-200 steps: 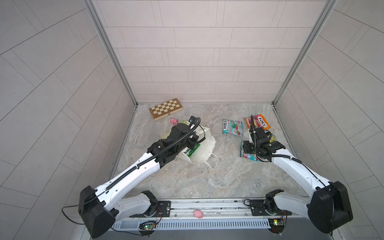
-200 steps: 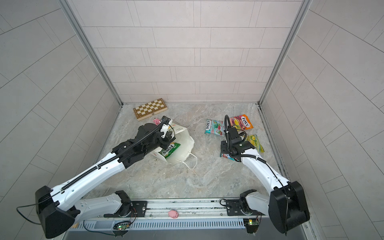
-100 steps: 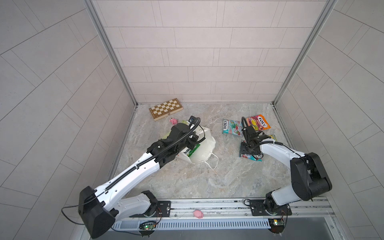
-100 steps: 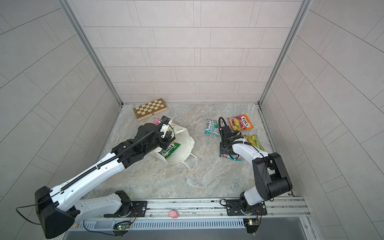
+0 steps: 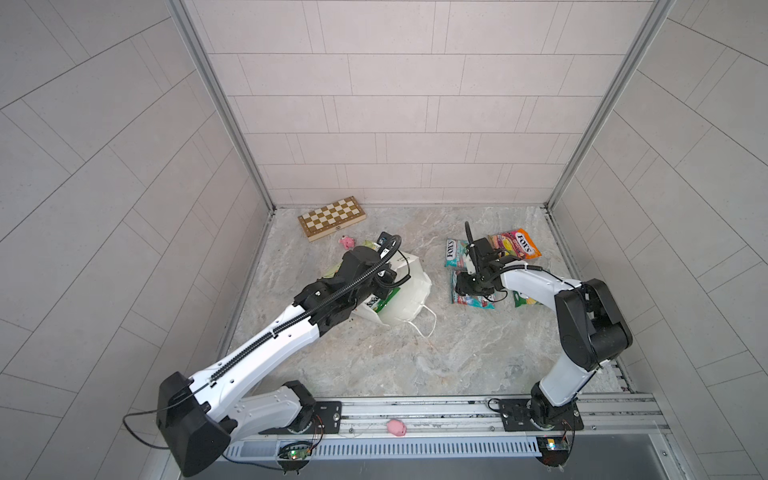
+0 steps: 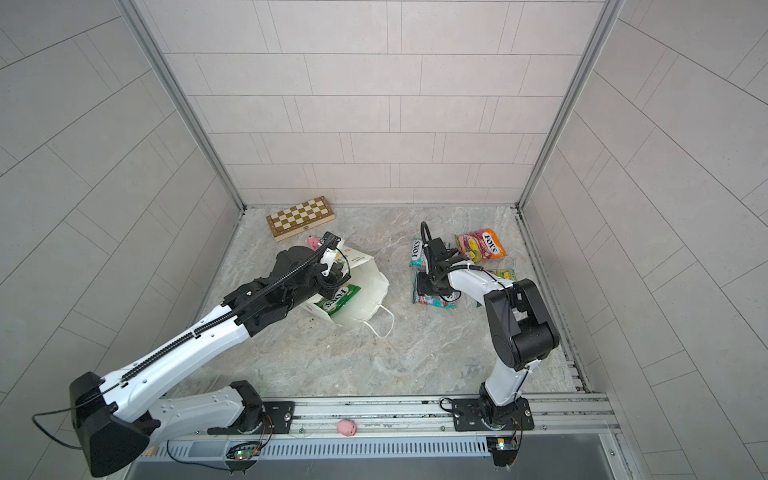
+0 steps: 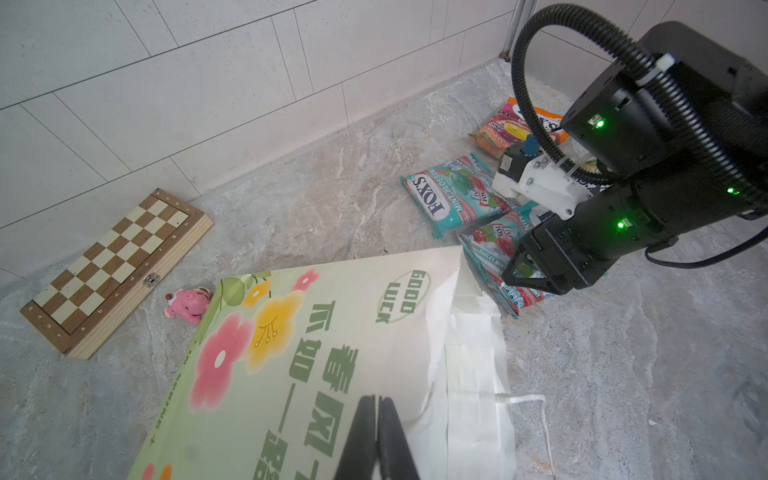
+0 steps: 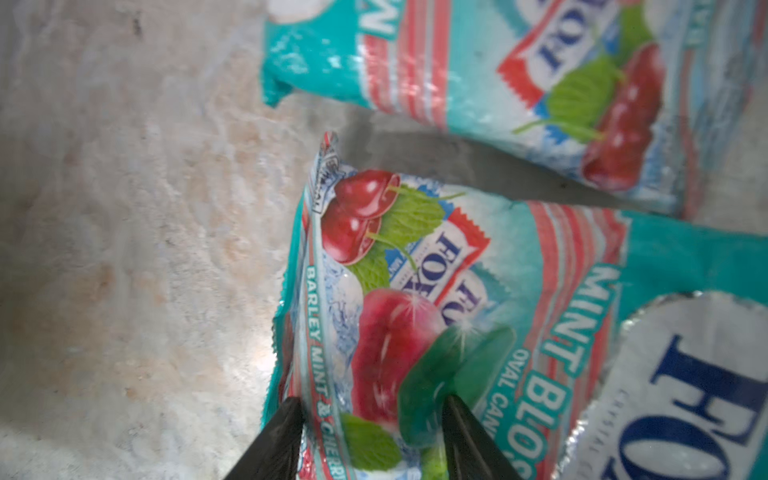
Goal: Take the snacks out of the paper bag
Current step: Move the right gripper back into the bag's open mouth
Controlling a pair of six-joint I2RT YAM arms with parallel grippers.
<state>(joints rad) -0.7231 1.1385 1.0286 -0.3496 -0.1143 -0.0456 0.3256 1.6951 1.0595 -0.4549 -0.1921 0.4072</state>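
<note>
The white paper bag (image 5: 409, 286) lies on its side left of centre, mouth facing front, a green-yellow snack (image 5: 384, 299) showing inside. My left gripper (image 7: 376, 405) is shut at the mouth rim of the bag's flower-printed panel (image 7: 332, 332), which stands raised off the floor. On the floor to the right lie a teal snack (image 5: 455, 251), an orange-pink one (image 5: 515, 245), a second teal one (image 5: 473, 297) and a green-yellow one (image 5: 525, 299). My right gripper (image 8: 374, 436) hangs open just over the nearer teal packet (image 8: 415, 311), fingers astride its edge.
A folded wooden chessboard (image 5: 332, 218) lies at the back left beside a small pink toy pig (image 5: 347, 242). Another pink pig (image 5: 396, 427) rests on the front rail. Tiled walls close the cell on three sides. The bag's cord handle (image 5: 424, 322) trails toward the front.
My right gripper has shifted left over the nearer teal packet, and that arm's elbow has folded up and back. The left arm and the bag have stayed put.
</note>
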